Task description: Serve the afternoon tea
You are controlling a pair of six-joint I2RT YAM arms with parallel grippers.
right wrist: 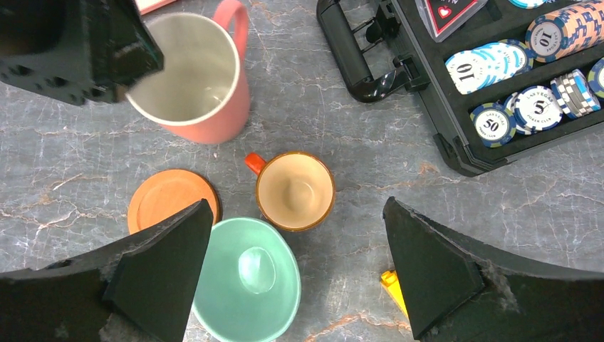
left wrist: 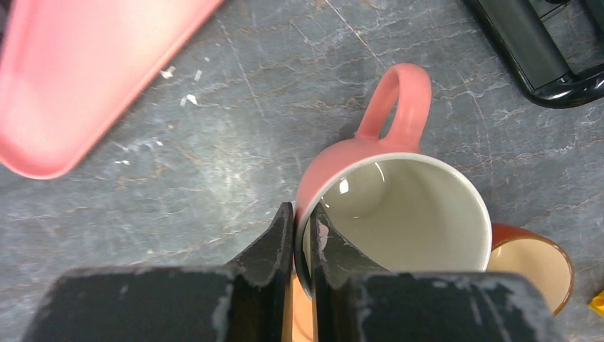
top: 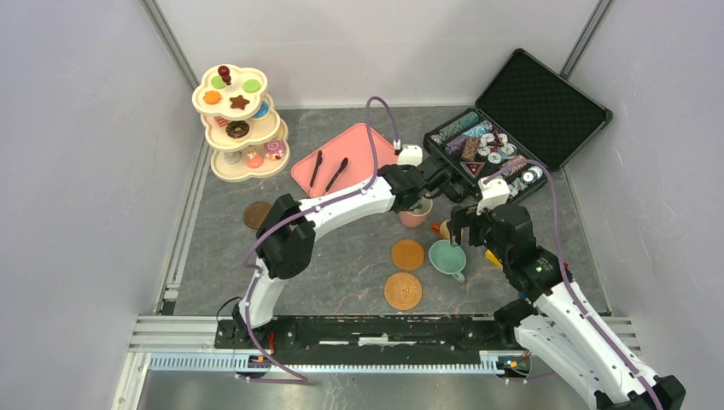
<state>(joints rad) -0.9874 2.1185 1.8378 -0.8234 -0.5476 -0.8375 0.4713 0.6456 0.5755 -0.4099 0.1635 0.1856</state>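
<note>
My left gripper is shut on the rim of the pink cup, one finger inside and one outside; the cup also shows in the top view and the right wrist view. My right gripper is open and empty above the teal cup and the small brown cup. The teal cup stands right of an orange-brown coaster. Two more coasters lie on the table. The cream three-tier stand with toy pastries is at the far left.
A pink tray with two dark utensils lies behind the cups. An open black case of poker chips is at the far right. A yellow block lies under my right finger. Grey walls close in both sides.
</note>
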